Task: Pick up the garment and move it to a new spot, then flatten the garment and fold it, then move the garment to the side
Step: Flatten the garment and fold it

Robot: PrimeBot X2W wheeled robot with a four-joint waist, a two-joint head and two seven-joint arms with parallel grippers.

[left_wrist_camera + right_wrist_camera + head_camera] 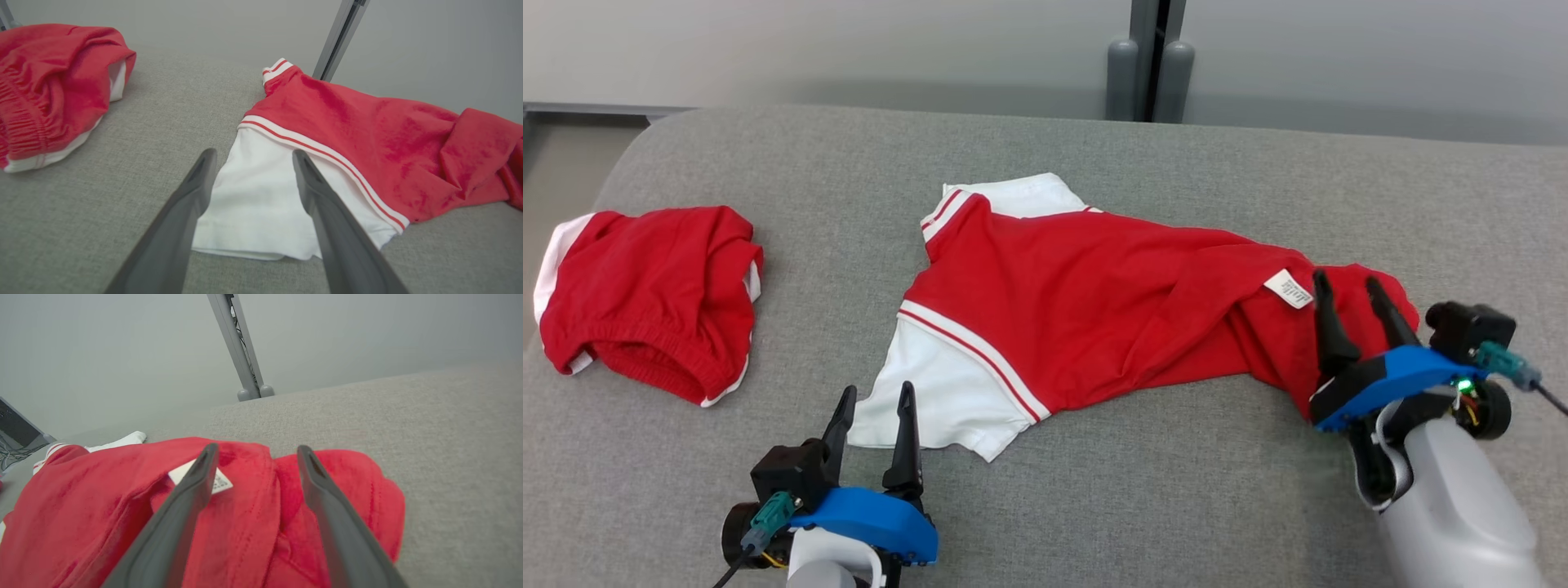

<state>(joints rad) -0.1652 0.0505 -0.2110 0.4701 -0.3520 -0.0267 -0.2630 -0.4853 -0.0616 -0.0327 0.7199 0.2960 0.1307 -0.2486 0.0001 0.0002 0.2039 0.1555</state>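
Now the grey woven-fabric worktop (1094, 506) carries a crumpled red jersey shirt with white sleeves (1094, 302), stretched between both hands. Red elasticated shorts (645, 302) lie well outward of the left hand (877, 392), whose spread fingers point at a white sleeve just ahead. The right hand (1346, 279), likewise spread, is at the shirt's bunched red end, beside a small white label (1289, 289).

One small white label (1289, 289) lies on the red garment (1094, 286), near its crumpled right end. It carries rows of tiny dark print, too small to read in the head view. The right wrist view shows a dense patch of marks on it, perhaps a code or care symbols, but no word or number can be read.
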